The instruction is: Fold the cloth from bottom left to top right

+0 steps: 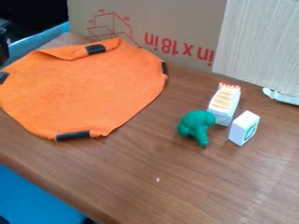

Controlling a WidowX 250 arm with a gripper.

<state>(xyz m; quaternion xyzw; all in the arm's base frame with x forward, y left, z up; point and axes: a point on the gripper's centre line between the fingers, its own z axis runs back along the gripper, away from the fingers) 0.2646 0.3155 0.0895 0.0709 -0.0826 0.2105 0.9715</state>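
Observation:
The orange cloth [81, 92] lies spread over the left part of the brown table [192, 175], with black strips at its top, left, right and bottom edges. Its top edge is slightly raised and curled near the upper black strip [95, 49]. The bottom edge, with another black strip [73, 135], rests on the table; the left corner reaches the view's left edge.
Right of the cloth stand a green toy [196, 126], a white ridged block [224, 104] and a small white box [244, 127]. Cardboard [169, 26] and a pale panel [260, 43] rise behind. A dark object [3, 49] shows at the left edge.

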